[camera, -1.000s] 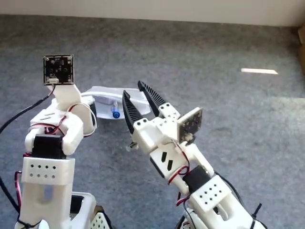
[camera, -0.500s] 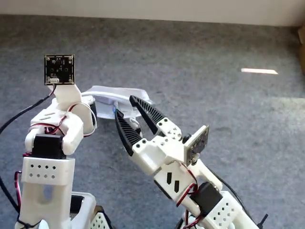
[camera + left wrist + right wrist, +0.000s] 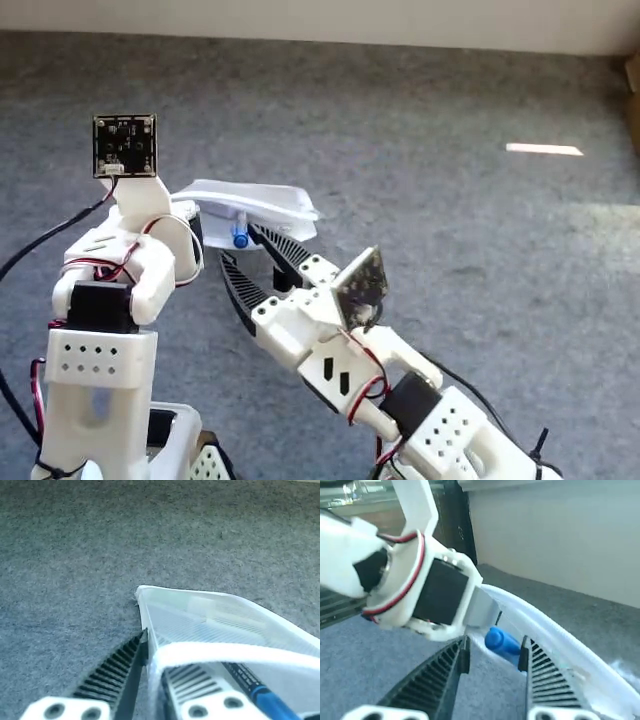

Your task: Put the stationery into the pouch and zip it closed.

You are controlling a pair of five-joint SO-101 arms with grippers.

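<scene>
carpet (image 3: 470, 200): is covering the whole work surface and giving a soft, non-slip bed.
right arm (image 3: 350, 350): is coming in from 5 o'clock in the high view and pointing toward 10, in line with the open end of the pouch (image 3: 255, 200).
left arm (image 3: 120, 280): is standing at 8 o'clock and reaching toward 12, placed to anchor the pouch from its near side.
pouch: is held up off the carpet at 10 o'clock from the high view's centre, with its mouth gaping toward the arms.
left gripper (image 3: 152, 652): its fingers are pinching the pouch's white rim, probably to hold the mouth up and keep the pouch still.
right gripper (image 3: 492, 652): its fingers are standing apart on either side of the pen's blue end. It is probably lining up to grip it or push it in.
pen (image 3: 240, 238): is lying in the pouch mouth with its dark barrel inside and its blue end poking out toward 6.
step: the pen is probably being seated, and the closing is not yet done.
</scene>
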